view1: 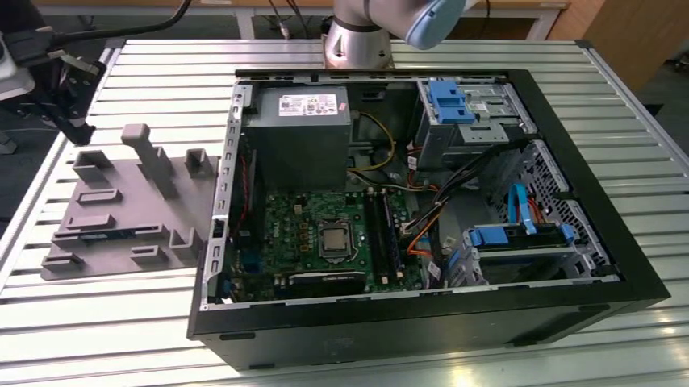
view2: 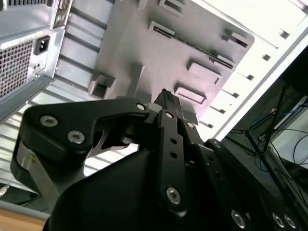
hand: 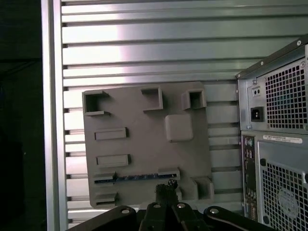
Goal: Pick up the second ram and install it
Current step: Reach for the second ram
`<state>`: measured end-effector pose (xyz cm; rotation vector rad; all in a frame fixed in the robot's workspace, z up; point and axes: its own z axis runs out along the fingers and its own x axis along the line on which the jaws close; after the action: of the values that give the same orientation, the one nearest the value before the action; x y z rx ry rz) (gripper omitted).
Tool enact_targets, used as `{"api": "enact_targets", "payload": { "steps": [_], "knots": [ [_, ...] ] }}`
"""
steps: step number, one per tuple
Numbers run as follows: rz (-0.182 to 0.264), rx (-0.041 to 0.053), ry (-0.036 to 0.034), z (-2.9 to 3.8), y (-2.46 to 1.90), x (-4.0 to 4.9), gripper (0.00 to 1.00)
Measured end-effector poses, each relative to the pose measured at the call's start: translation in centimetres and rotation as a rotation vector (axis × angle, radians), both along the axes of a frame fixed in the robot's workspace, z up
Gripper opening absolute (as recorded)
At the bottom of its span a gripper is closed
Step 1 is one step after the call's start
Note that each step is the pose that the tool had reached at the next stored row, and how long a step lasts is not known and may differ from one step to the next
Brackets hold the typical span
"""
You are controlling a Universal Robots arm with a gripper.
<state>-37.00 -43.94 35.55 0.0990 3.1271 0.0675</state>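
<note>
The second ram [hand: 134, 177] is a thin blue-green stick standing on edge in a slot of the grey holder plate [hand: 144, 144]. In the exterior view the ram [view1: 108, 235] shows as a bluish strip near the plate's front. My gripper [view1: 76, 129] hangs above the table at the exterior view's far left, past the plate's back corner. In both wrist views its fingers [hand: 166, 185] are pressed together with nothing between them, and the fingertips [view2: 166, 96] stay well above the plate. The motherboard's black slots [view1: 382, 234] lie inside the open computer case [view1: 431, 322].
The holder plate [view1: 129, 210] carries raised blocks and a tall post [view1: 151, 157]. The case's rear panel [hand: 274, 130] stands beside the plate. Blue drive brackets [view1: 517, 238], cables and a power supply [view1: 296, 137] crowd the case. The slatted metal table [view1: 108, 322] ends a little to the left of the gripper.
</note>
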Motion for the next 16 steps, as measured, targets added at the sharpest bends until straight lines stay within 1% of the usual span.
{"api": "enact_targets", "payload": {
  "steps": [3,6,9,10,15,16],
  "knots": [
    [0.000,0.0000,0.0050,-0.37,-0.48,-0.31,0.11],
    [0.000,0.0000,0.0125,-0.75,-0.94,-0.54,0.11],
    [0.001,0.0000,0.0199,-1.10,-1.30,-0.73,0.11],
    [0.001,-0.0004,0.0209,-1.16,-1.35,-0.86,0.11],
    [0.002,-0.0012,0.0209,-1.16,-1.36,-0.88,0.11],
    [0.002,-0.0013,0.0210,-1.16,-1.45,-0.94,0.11]
  ]
}}
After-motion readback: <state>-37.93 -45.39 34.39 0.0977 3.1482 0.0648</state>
